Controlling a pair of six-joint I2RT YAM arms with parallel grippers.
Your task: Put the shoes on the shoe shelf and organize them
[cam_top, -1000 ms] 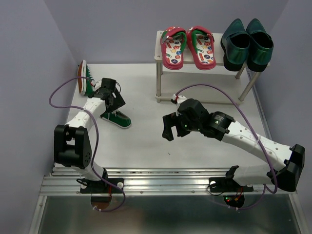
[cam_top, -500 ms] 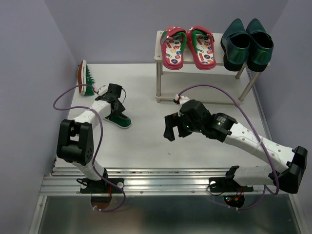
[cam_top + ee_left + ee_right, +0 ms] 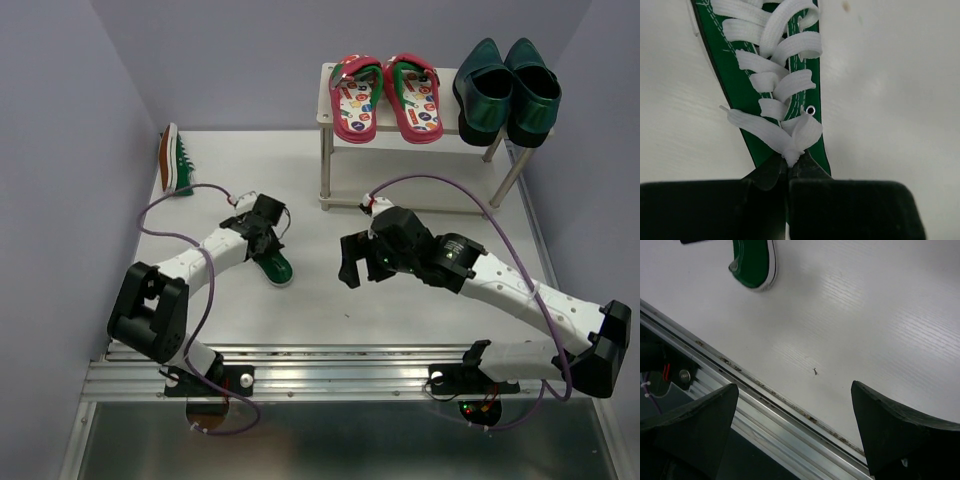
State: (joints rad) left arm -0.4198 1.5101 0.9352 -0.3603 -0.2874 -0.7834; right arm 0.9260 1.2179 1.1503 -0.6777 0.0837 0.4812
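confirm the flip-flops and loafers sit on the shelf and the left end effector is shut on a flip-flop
Wrong shoe: the left end effector is shut on the green sneaker; the left wrist view shows it. The rest holds.

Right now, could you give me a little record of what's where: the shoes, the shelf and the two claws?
shelf top: red flip-flops on the left, dark teal loafers on the right, both pairs on the shoe shelf
left gripper: shut on the green sneaker at its lace knot
other green sneaker: on its side at the far left, by the wall
right gripper: open, empty, above the table
not yet shelved: both sneakers
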